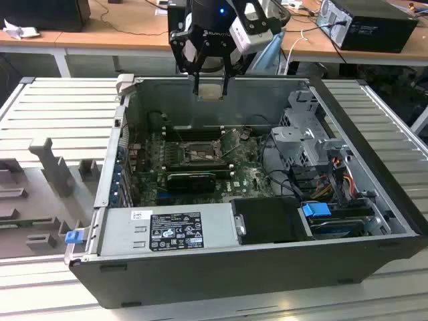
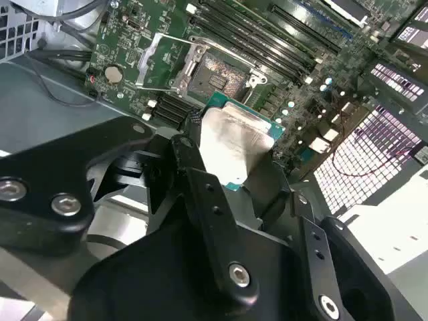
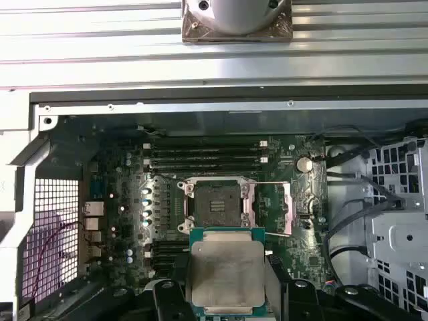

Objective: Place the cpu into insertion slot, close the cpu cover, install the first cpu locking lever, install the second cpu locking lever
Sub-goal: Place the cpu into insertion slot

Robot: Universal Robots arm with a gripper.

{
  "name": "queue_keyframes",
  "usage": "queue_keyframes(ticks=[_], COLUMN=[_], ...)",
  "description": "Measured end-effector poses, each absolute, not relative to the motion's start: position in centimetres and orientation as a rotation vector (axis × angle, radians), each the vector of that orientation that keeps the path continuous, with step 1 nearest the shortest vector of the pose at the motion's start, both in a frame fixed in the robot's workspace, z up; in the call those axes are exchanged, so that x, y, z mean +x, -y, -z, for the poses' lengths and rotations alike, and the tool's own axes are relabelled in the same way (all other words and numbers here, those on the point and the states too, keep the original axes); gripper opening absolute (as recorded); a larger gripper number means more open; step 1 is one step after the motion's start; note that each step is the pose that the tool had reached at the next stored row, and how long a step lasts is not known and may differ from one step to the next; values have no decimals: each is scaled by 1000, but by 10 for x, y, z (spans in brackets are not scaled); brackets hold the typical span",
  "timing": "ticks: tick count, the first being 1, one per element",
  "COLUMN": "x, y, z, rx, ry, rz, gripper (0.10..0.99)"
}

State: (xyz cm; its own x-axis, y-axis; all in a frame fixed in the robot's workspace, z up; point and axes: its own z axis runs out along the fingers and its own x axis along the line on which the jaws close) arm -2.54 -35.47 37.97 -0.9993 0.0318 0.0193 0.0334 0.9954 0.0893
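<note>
– Above the far wall of the computer case (image 1: pixel 221 267), what is held by the claw (image 1: pixel 209 92)?
– The cpu (image 1: pixel 210 91) is clamped between the two fingers by its opposite edges. Its dull silver face is seen in both wrist views.
– Is the insertion slot (image 3: pixel 215 204) touched by it?
– No. The cpu is held well apart from the slot, up over the case's rim in the exterior view. The slot is seen uncovered on the green circuit board (image 3: pixel 304 251), just beside the long memory slots (image 3: pixel 207 155).
– And the cpu cover (image 3: pixel 287 210)?
– It is swung open on its hinge, beside the slot.
– Where is the case set?
– It is laid on the ribbed grey tabletop (image 1: pixel 60 100).
</note>
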Motion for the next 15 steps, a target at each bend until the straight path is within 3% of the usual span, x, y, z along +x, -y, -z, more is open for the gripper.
queue_keyframes(ticks=[15], x=[-25], y=[355], z=[-375], rx=[-222], ry=[3118], rz=[141], gripper=[525])
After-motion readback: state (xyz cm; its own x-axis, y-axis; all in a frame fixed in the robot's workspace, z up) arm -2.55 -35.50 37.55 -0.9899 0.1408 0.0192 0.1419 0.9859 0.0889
